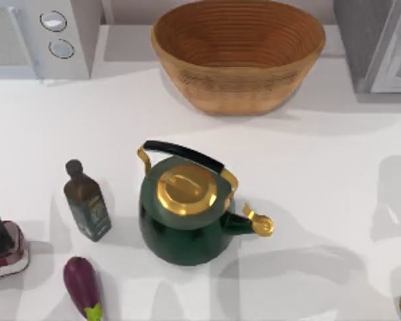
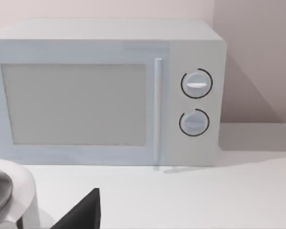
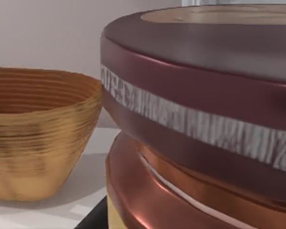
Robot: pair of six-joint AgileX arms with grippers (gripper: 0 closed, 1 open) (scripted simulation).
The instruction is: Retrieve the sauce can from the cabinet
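I work the right arm here, and the sauce can (image 3: 205, 95) stands directly before its claw, very near. I see its dark maroon top, a pale printed band under the rim and a copper-coloured ridge lower down. I cannot tell if the claw is clenched on the can, released, or only close to it, because the pictures do not show this. The wicker basket (image 3: 33, 138) is beyond the can and to one side of it, apart from it. The grey cabinet (image 1: 387, 47) is at the far right corner of the table (image 1: 321, 167).

The left arm is idle, and its wrist camera looks at the white microwave (image 2: 105, 90). I cannot tell its claw's state either.

I judge that the can is at the claw but not yet set down in the open, so the retrieving is about halfway.

Several things could go wrong from here:
- If the claw grips only the rounded rim and not the straight side, the smooth can may slip or tilt when I pull it.
- If I pull back sideways, the can may knock the cabinet frame and turn in the claw.
- If I swing too wide towards the basket, the can may hit its wall.
- If I lower the can carelessly, it may strike the green kettle (image 1: 184, 214) or the oil bottle (image 1: 87, 204), which stand in the middle of the table.
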